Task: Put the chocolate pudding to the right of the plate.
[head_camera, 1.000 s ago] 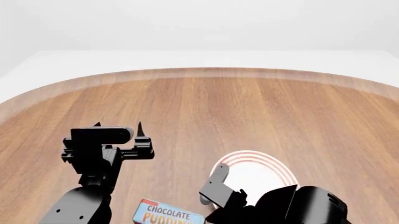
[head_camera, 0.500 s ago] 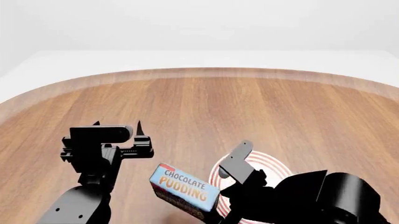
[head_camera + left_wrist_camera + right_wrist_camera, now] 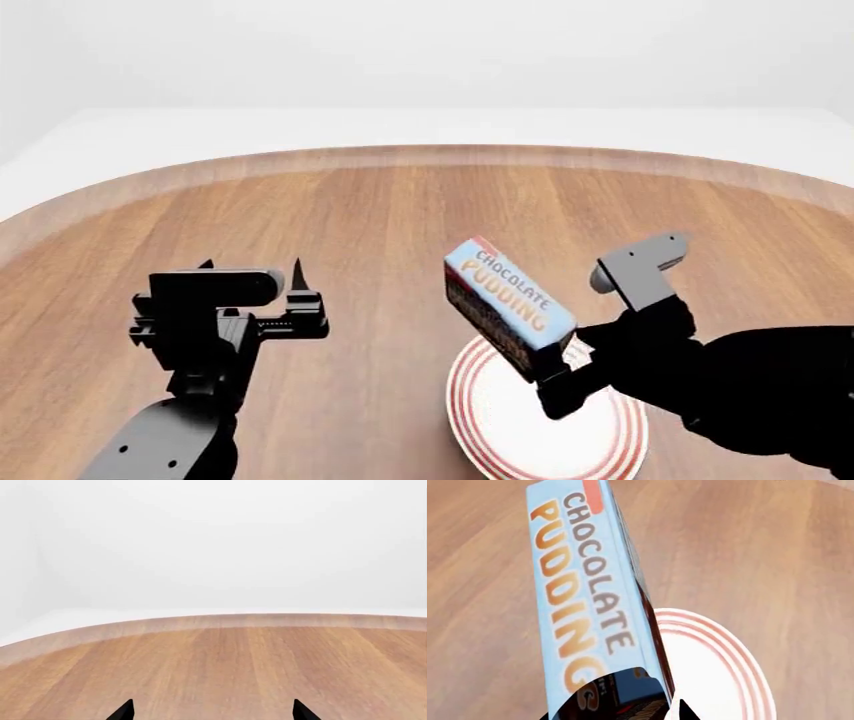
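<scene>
Right gripper (image 3: 558, 372), jaws clamped on the chocolate pudding (image 3: 509, 302) (light blue top, red corner, dark brown sides), held tilted above the plate (image 3: 534, 440) near the bench's (image 3: 400, 220) front edge. Left gripper (image 3: 254, 268): jaws apart.

**Open wood all round, plate low in the frame**

Bare table (image 3: 427, 220) fills the upper half of the head view, with nothing standing there. The plate (image 3: 534, 425) lies at lower centre-right, and the right gripper (image 3: 561, 365) holds the chocolate pudding (image 3: 507, 305) tilted in the air above it. The left gripper (image 3: 254, 275) occupies the lower left.
</scene>
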